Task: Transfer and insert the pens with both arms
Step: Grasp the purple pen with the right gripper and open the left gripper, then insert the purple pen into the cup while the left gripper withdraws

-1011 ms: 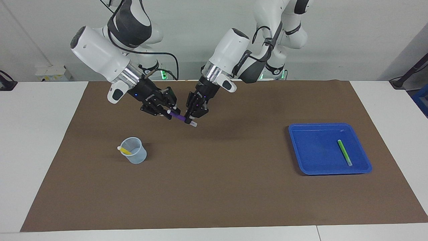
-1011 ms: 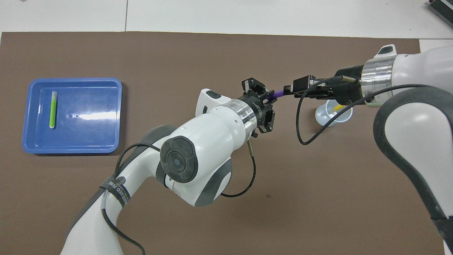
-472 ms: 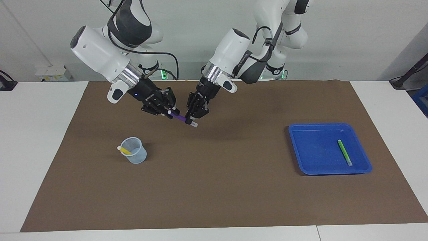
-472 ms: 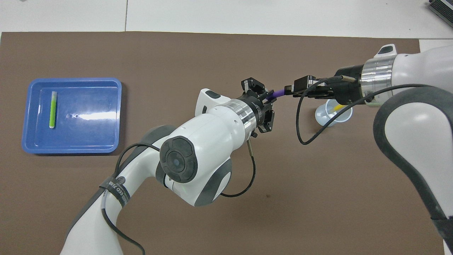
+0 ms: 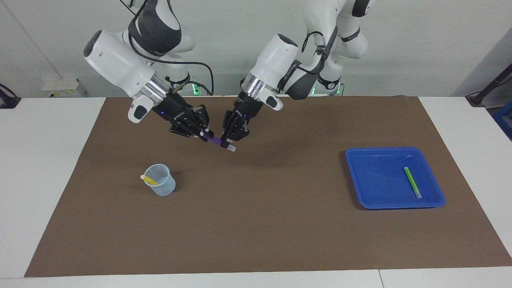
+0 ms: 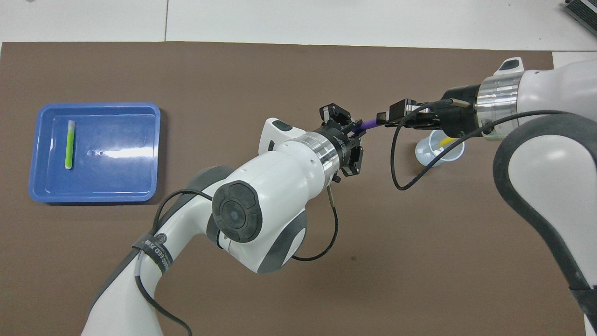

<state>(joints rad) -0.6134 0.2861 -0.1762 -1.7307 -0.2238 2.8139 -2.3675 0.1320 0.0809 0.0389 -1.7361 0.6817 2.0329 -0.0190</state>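
- My left gripper [image 5: 229,143] and right gripper [image 5: 205,134] both clamp the slim purple pen [image 5: 213,140], mid-air over the brown mat [image 5: 280,224].
- I should release left only once right's grip feels secure, then carry it to the clear plastic cup [image 5: 161,180].

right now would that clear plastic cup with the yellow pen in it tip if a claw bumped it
Probably: the small clear plastic cup looks thin and light. The slim yellow pen leans over its rim, shifting weight to one side. It may slide on the brown mat first.
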